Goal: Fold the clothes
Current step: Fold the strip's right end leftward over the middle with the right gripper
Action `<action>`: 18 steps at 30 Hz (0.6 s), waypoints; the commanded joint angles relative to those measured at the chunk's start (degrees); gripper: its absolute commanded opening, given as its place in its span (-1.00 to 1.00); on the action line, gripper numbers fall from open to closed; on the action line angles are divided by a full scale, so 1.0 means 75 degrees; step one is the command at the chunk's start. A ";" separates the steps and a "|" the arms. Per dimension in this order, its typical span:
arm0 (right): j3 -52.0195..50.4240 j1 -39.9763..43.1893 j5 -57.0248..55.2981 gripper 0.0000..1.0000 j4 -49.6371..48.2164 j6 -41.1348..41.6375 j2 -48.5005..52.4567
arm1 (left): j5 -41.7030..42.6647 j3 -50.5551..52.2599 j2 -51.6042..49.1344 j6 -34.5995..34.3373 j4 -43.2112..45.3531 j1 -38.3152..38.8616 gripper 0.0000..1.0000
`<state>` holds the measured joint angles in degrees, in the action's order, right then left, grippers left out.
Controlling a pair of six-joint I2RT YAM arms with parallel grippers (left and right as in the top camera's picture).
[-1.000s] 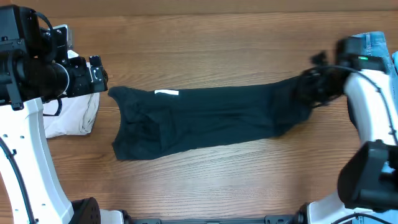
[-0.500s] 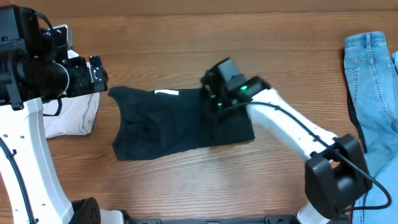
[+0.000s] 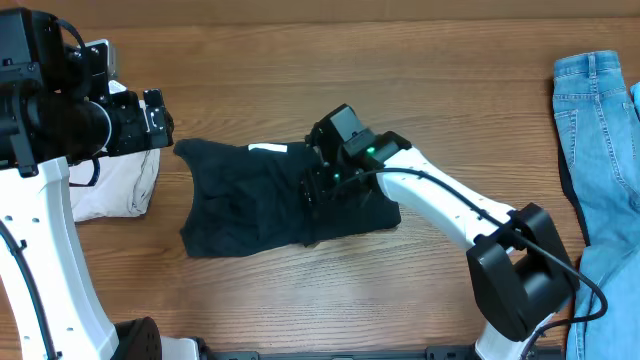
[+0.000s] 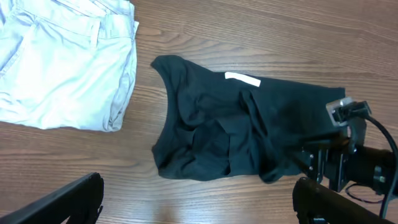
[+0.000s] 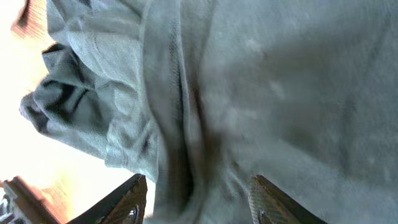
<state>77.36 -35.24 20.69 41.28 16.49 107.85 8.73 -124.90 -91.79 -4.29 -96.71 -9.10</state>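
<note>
The dark trousers lay on the counter (image 3: 300, 60) left of centre, their long axis running left to right. Their right part was doubled back over the middle, so the bundle ended in a thick edge under the right arm. The right end effector (image 3: 315, 188) sat directly over that doubled part, pointing down and toward the left. In the wrist view its fingers (image 5: 127, 199) stood apart with a ridge of cloth running between them and nothing visibly pinched, so I judged it open and free of the cloth. The left end effector (image 3: 158, 112) hung wide open just beyond the trousers' left end, above the shorts (image 3: 115, 190) and not touching the trousers. The single-layer remainder stretched leftward from the right end effector toward the left arm, so the left arm was nearer the free end and the right arm nearer the fold. The jeans (image 3: 590, 110) lay well apart at the far right
</note>
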 commanded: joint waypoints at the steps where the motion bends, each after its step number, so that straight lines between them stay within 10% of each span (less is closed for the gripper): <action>1: 0.0195 0.0458 0.0303 -0.14 0.0312 0.0015 -0.0207 | -0.0047 -0.0067 0.0023 -0.0026 -0.0012 0.0017 1.00; 4: 0.0187 0.0804 0.0082 -0.92 0.0804 0.0364 -0.0195 | -0.0047 -0.0067 0.0023 -0.0026 -0.0012 0.0017 1.00; 9: -0.0391 0.0440 0.0863 -0.92 0.0723 0.0408 -0.0178 | -0.0047 -0.0067 0.0023 -0.0026 -0.0012 0.0017 1.00; 18: -0.1469 -0.0851 0.0589 -0.87 -0.3153 0.1562 -0.0146 | -0.0047 -0.0067 0.0023 -0.0026 -0.0012 0.0017 1.00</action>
<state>67.05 -41.45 25.39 24.25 24.58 107.83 8.73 -124.90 -91.79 -4.29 -96.71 -9.10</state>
